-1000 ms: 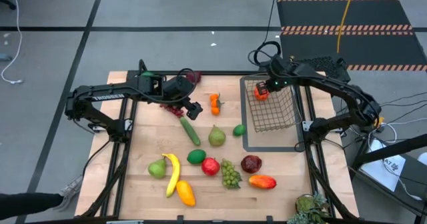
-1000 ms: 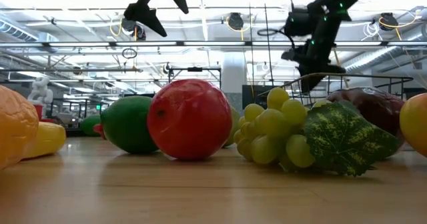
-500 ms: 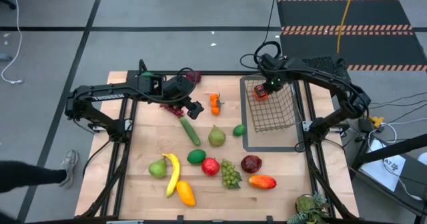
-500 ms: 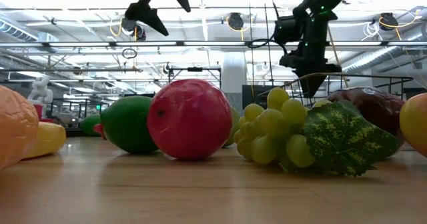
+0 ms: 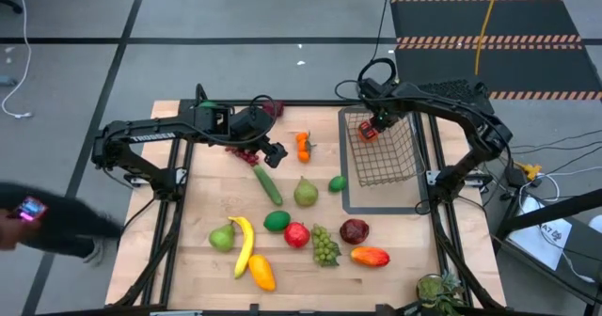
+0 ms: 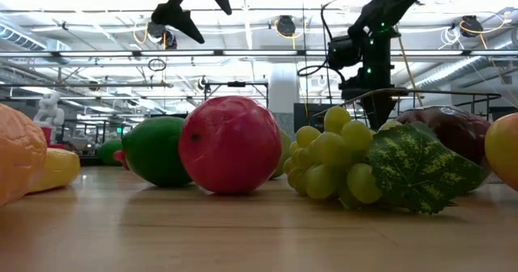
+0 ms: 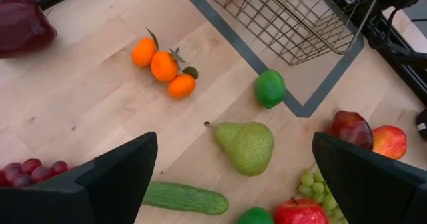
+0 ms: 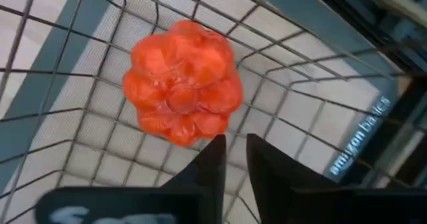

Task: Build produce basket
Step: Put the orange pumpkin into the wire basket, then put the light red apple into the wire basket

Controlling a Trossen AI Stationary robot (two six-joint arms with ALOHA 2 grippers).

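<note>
- Compared with a second ago, the right gripper (image 5: 375, 125) has slid a bit toward the far left corner of the basket (image 5: 388, 156), and its arm now bends more sharply over the basket's far rim. A person (image 5: 42, 224) has also come in along the left of the floor, well off the worktop.
- Nothing in the produce has shifted, and the left arm looks the same as before.
- A red-orange ribbed fruit (image 8: 183, 91), kind of tomato-shaped, lies on the mesh floor in the basket's far left corner. It sits just ahead of the right gripper's fingertips (image 8: 213, 159), which are drawn nearly together with only a thin slit between them and nothing in it.
- The left gripper (image 5: 275, 155) hangs above the far left part of the worktop (image 5: 207, 203), fingers spread wide and empty, right over the purple grapes (image 5: 246, 153) and the far end of the cucumber (image 5: 267, 184).
- Still out on the wood: the oranges (image 5: 303, 146), a lime (image 5: 337, 182), a pear (image 5: 306, 193), and toward the near edge the banana (image 5: 244, 244), green grapes (image 5: 325, 244), a red apple (image 5: 296, 234) and the mango (image 5: 370, 256).
- The basket stands on a flat dark tray frame (image 5: 346, 165) at the worktop's far right.
</note>
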